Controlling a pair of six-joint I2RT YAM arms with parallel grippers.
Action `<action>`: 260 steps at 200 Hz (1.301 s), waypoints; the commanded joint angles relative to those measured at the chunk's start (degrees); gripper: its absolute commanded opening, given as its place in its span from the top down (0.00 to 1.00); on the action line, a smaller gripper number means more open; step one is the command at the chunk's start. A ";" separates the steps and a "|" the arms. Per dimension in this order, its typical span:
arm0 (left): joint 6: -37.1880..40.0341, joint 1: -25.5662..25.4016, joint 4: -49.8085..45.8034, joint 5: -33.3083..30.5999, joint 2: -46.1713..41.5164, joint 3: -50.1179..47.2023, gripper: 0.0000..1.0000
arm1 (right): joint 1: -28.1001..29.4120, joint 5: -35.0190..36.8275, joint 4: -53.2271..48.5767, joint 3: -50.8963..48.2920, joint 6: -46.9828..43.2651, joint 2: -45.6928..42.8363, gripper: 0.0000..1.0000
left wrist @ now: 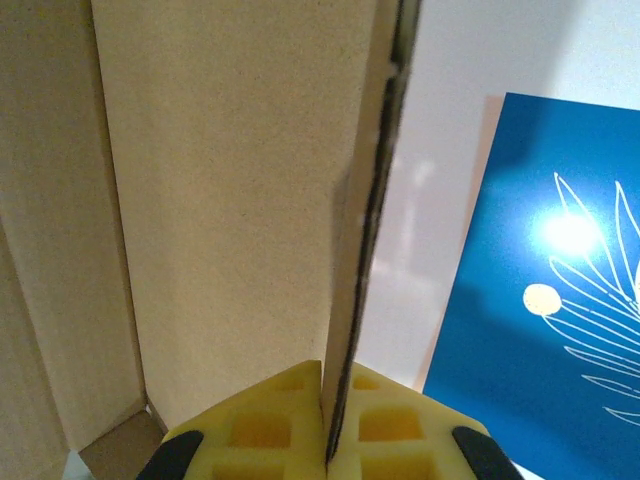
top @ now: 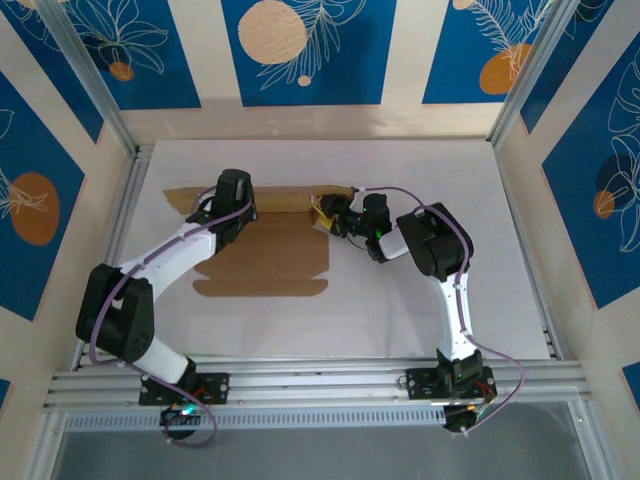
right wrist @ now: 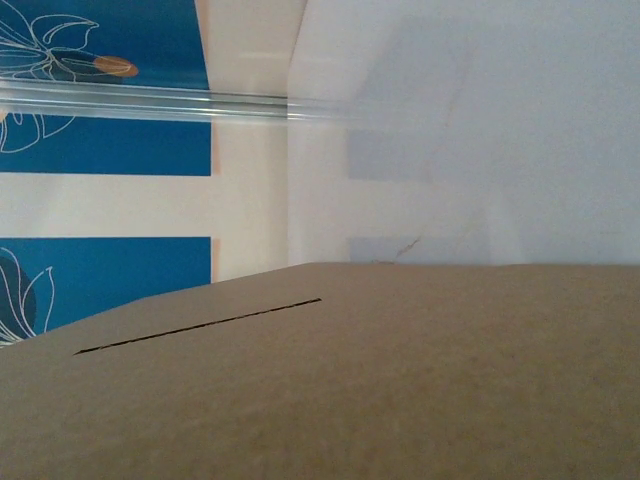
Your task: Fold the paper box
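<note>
1. Brown cardboard paper box (top: 262,262) lies on white table (top: 400,310), rear panel (left wrist: 230,200) raised.
2. Left gripper (left wrist: 330,425) clamps that panel's edge; wall-folding seems underway.
3. Right gripper (top: 330,213) at its right end: spread unclear; folding that end likely follows.

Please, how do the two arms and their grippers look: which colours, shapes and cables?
Both the left arm and the right arm have white links between bulky black joints, and a thin purple cable loops along each. The left gripper has yellow pads with square hollows, backed by black fingers.
</note>
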 commanded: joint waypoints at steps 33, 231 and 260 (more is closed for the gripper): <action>-2.40 -2.60 0.74 10.17 1.09 0.22 1.00 | 3.23 -5.82 4.94 3.38 3.12 1.05 0.41; -0.67 0.70 -7.42 3.19 -0.66 1.40 1.00 | -0.13 8.76 -37.21 -6.96 -23.65 -19.25 0.41; -0.48 0.78 -7.92 1.96 -0.84 1.08 1.00 | -0.28 15.04 -43.74 -9.17 -30.00 -25.87 0.39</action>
